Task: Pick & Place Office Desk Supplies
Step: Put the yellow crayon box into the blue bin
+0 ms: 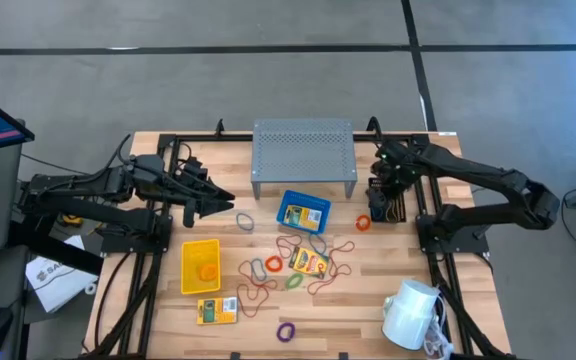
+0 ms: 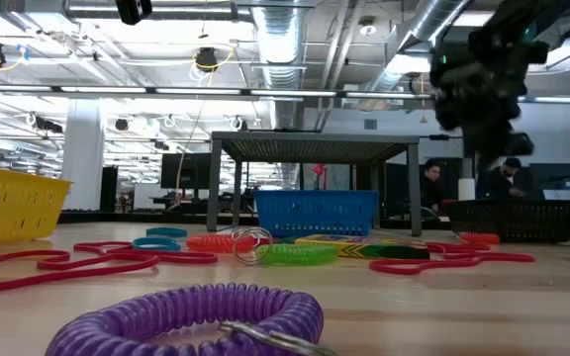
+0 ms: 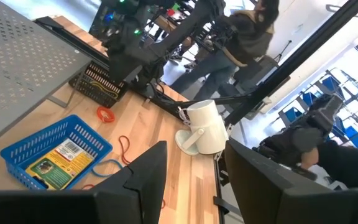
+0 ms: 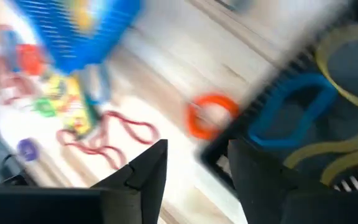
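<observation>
Bright overhead lighting; right wrist view motion-blurred.

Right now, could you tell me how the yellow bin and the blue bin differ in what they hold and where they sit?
The yellow bin holds one orange loop; the blue bin holds a yellow printed packet. The yellow bin sits toward the table's left and near edge; the blue bin sits mid-table, just in front of the grey riser. Both are small, open-topped baskets lying flat.
</observation>
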